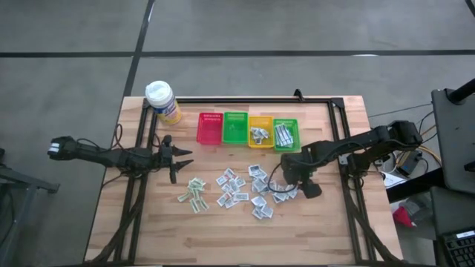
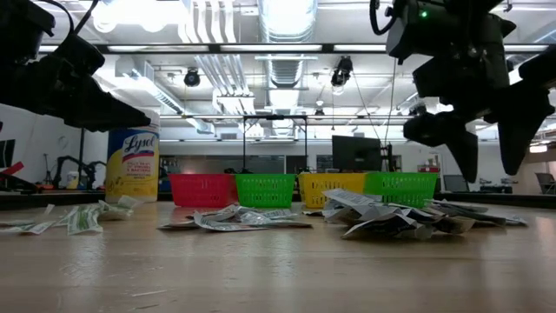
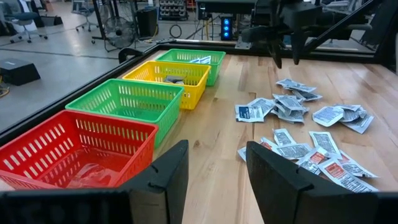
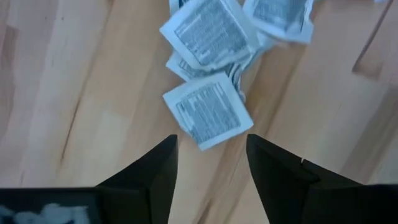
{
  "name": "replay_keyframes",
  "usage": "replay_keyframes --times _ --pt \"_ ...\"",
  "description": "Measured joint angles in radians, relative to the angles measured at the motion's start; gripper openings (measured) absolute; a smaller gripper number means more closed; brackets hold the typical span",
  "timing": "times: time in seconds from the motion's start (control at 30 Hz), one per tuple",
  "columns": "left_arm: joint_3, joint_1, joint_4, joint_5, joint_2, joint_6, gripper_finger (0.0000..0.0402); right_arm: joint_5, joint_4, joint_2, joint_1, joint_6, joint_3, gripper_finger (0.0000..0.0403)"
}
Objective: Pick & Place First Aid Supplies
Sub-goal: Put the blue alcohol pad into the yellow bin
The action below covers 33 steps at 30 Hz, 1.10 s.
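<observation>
The first aid supplies, small white printed packets [image 1: 237, 189], lie loose on the wooden table in front of the baskets; a few more rest in the yellow basket [image 1: 260, 132] and the right green basket [image 1: 286, 135]. My right gripper [image 4: 210, 162] hangs open, pointing steeply down, a little above the right end of the pile [image 2: 391, 217]. A few packets lie on the wood just ahead of its fingers, untouched. My left gripper [image 3: 214, 168] waits open and nearly level above the table's left part, pointing along the row of baskets.
A red basket [image 1: 210, 128] and a green basket [image 1: 235, 127] stand left of the yellow one in a row at the far side. A yellow wipes canister with a white cap [image 1: 163, 101] stands at the far left corner. Bare wood lies toward the near edge.
</observation>
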Motion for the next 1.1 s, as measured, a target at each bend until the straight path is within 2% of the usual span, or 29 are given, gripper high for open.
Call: replay_keyframes --times 0.23,0.47,0.7,1.1 --pt "0.000 0.000 0.000 0.000 0.000 0.000 0.0158 -0.001 0.018 0.000 0.007 -0.050 -0.005 0.0188" --pt "0.000 0.000 0.000 0.000 0.000 -0.028 0.0158 -0.002 0.028 0.000 0.090 -0.055 -0.050 0.0187" --pt "0.000 0.000 0.000 0.000 0.000 -0.042 0.0158 0.105 0.103 0.000 0.130 -0.057 -0.090 0.0187" --pt "0.000 0.000 0.000 0.000 0.000 -0.096 0.0158 0.130 0.166 0.001 0.133 -0.121 -0.155 0.0187"
